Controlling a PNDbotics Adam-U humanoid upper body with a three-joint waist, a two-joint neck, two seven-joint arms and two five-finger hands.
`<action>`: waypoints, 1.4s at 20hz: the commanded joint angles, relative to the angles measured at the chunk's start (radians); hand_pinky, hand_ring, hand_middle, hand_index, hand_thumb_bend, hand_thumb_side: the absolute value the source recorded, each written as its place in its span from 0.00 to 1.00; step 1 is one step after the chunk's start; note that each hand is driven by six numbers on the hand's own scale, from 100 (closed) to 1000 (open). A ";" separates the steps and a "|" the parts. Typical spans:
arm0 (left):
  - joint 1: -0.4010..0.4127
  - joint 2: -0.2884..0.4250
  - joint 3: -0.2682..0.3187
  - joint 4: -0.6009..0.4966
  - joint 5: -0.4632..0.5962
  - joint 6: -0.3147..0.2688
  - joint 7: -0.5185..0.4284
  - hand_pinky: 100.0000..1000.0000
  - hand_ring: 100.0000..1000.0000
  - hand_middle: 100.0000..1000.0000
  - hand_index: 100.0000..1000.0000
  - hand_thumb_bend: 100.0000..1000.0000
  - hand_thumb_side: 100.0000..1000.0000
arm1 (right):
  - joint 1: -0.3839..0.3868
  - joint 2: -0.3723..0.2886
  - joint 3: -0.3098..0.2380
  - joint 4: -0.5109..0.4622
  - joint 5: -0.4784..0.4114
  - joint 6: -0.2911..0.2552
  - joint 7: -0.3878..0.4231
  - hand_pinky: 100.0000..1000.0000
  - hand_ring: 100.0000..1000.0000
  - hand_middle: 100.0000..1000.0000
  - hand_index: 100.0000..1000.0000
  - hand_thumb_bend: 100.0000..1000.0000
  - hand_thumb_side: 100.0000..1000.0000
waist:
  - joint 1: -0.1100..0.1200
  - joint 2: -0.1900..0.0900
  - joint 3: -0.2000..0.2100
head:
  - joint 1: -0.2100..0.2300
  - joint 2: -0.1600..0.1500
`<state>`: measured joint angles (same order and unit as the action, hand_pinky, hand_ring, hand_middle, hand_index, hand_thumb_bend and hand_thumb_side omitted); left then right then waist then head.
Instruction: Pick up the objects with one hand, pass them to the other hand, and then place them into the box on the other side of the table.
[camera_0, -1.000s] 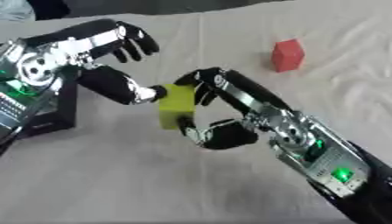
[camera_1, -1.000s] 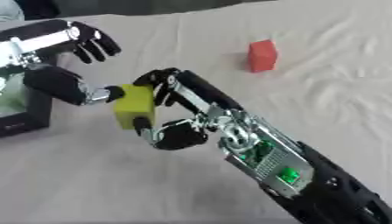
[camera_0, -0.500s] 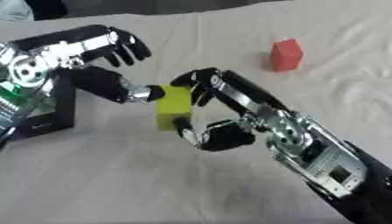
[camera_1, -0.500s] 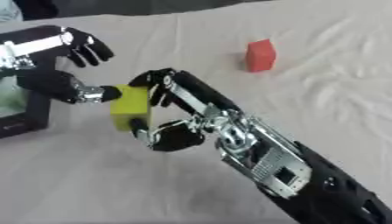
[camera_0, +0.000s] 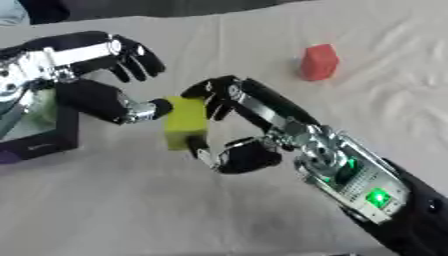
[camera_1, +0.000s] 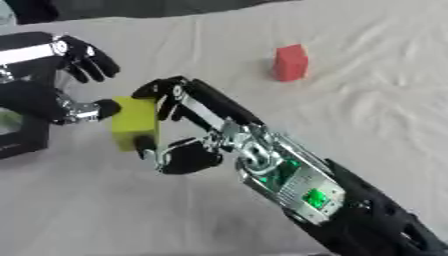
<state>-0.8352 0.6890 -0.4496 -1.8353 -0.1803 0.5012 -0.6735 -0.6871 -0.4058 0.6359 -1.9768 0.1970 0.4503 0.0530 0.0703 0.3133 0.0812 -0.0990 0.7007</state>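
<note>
A yellow-green block (camera_0: 185, 125) hangs above the table, left of centre. My right hand (camera_0: 248, 156) is shut on it, with fingers curled over its top right edge and the thumb under its lower side. My left hand (camera_0: 94, 98) comes in from the left. Its thumb tip touches the block's left face, and its fingers (camera_0: 133, 56) are spread above, off the block. A red block (camera_0: 319, 61) stands on the cloth at the upper right, apart from both hands. The black box (camera_0: 42, 142) sits at the left edge, partly hidden behind my left arm.
A wrinkled pale cloth (camera_0: 105, 210) covers the table. My right forearm (camera_0: 367, 192), with green lights on it, crosses the lower right of the view. Something green (camera_1: 9, 120) shows inside the box.
My right hand has carried the yellow-green block slightly to the left, against the left thumb. The left hand's fingers have dropped a little.
</note>
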 joint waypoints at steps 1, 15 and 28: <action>-0.003 0.034 0.027 -0.020 0.028 0.004 -0.031 0.79 0.76 0.71 0.81 0.59 0.35 | -0.020 0.005 -0.008 -0.023 0.005 -0.001 -0.005 0.64 0.66 0.52 0.65 0.00 0.01 | -0.002 -0.021 0.002 | -0.007 0.003; 0.015 0.048 0.055 -0.054 0.104 -0.021 -0.075 0.80 0.77 0.71 0.81 0.66 0.33 | -0.011 -0.016 -0.009 -0.023 -0.006 -0.008 -0.014 0.63 0.65 0.51 0.65 0.00 0.01 | -0.006 -0.016 0.007 | -0.018 -0.001; 0.000 0.030 0.011 -0.026 0.016 -0.001 -0.054 0.81 0.78 0.73 0.83 0.66 0.32 | -0.031 0.005 -0.006 -0.023 -0.032 -0.033 -0.025 0.62 0.65 0.50 0.65 0.00 0.00 | -0.009 -0.013 0.005 | -0.017 -0.009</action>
<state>-0.8175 0.7050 -0.4394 -1.8575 -0.1441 0.4810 -0.7146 -0.7008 -0.4048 0.6358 -1.9787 0.1707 0.4235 0.0306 0.0606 0.3159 0.0860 -0.1162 0.7006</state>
